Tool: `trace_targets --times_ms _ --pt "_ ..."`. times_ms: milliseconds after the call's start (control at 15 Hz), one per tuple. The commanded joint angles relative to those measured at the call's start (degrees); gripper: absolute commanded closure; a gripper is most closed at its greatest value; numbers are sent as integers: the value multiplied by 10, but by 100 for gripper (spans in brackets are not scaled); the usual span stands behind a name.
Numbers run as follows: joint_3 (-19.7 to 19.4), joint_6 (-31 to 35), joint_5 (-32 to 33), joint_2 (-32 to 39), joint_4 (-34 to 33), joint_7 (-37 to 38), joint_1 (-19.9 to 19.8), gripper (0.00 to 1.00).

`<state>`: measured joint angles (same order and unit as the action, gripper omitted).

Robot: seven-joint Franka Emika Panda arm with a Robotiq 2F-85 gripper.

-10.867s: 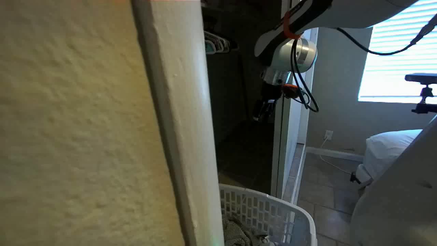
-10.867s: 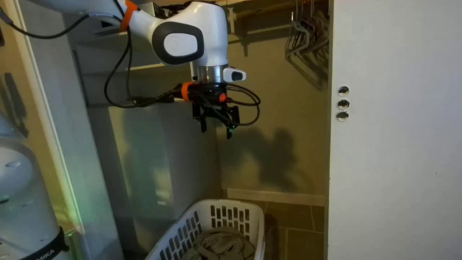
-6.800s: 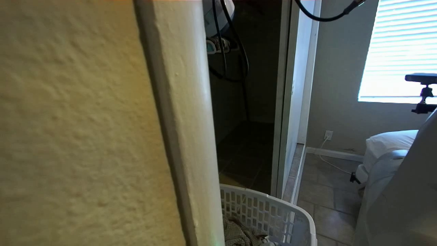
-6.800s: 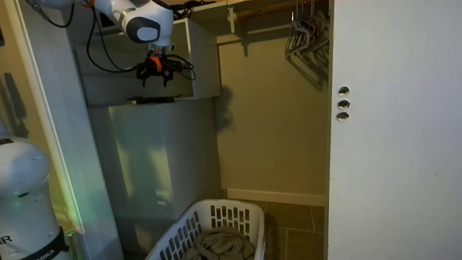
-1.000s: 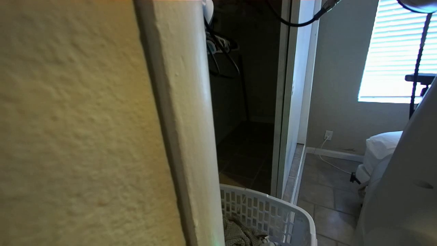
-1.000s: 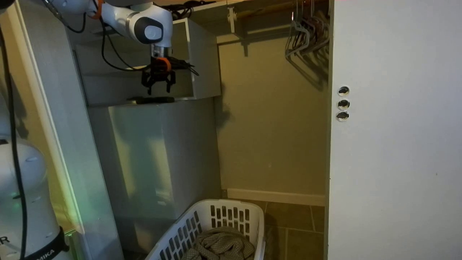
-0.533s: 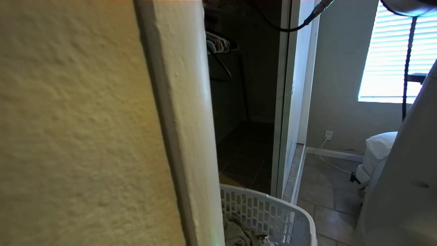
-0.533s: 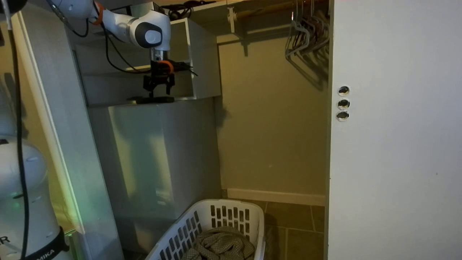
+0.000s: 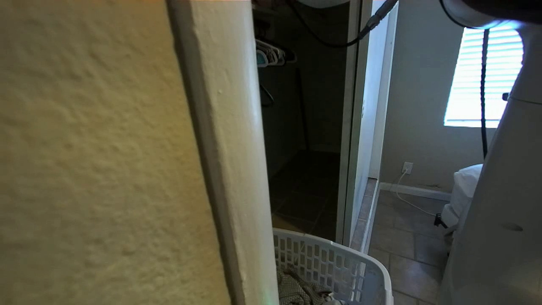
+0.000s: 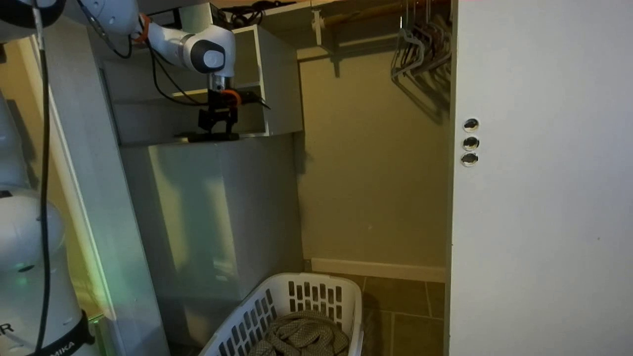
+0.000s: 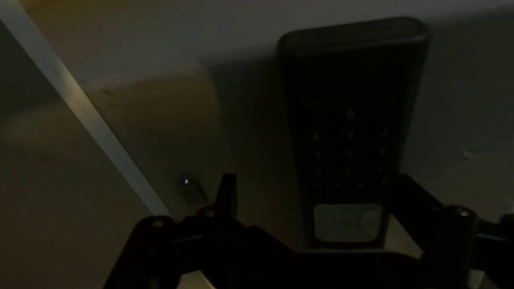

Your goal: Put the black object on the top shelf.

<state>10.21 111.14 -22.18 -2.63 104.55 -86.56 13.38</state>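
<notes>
Black object [image 11: 351, 80], lying flat on the desk [image 10: 262, 198]. In the wrist view it resembles a remote control: a long slab with rows of small keys [image 11: 349, 153] facing upward and a silvery panel [image 11: 347, 222] near one end. In an exterior view it shows only as a thin dark strip, seen nearly edge-on. Judged handling: light, stiff throughout, its casing probably smooth enough to slip under a weak or slanting hold, and liable to damage if dropped. The best hold appears to be across the narrow width, on the two long sides, near mid-length; taken at the panel end, the far end would likely droop. Fingers [image 11: 415, 204]: spread, nothing pinched, one to each side of the panel end. The finger at the right of the wrist view overlaps the black object's edge, while its partner stands apart from the opposite edge; contact cannot be told. Slight recentring seems advisable before closing, lest one tip press on the casing from above. The stage is judged to be the approach to the grasp, lifting and placing not yet done. Beyond: the cubby unit [image 10: 279, 79] and, higher, a closet shelf [image 10: 292, 15]; which is meant as the destination cannot be told. Farther out: hangers [image 10: 420, 54] and, low down, a laundry basket [image 10: 352, 311] with cloth [image 10: 306, 336], the basket in both exterior views.
</notes>
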Motion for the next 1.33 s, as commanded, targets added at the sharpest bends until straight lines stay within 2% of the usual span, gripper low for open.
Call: trace_targets --times_ms 0,267,400,733,1267 --pt "7 -16 13 25 -31 -10 -2 34" --pt "8 -40 17 25 -41 -7 -3 63" --pt "9 -46 18 23 -41 -3 -2 72" --pt "8 -44 15 9 -33 21 -4 72" --pt "-12 -100 -75 -49 -20 143 -14 72"
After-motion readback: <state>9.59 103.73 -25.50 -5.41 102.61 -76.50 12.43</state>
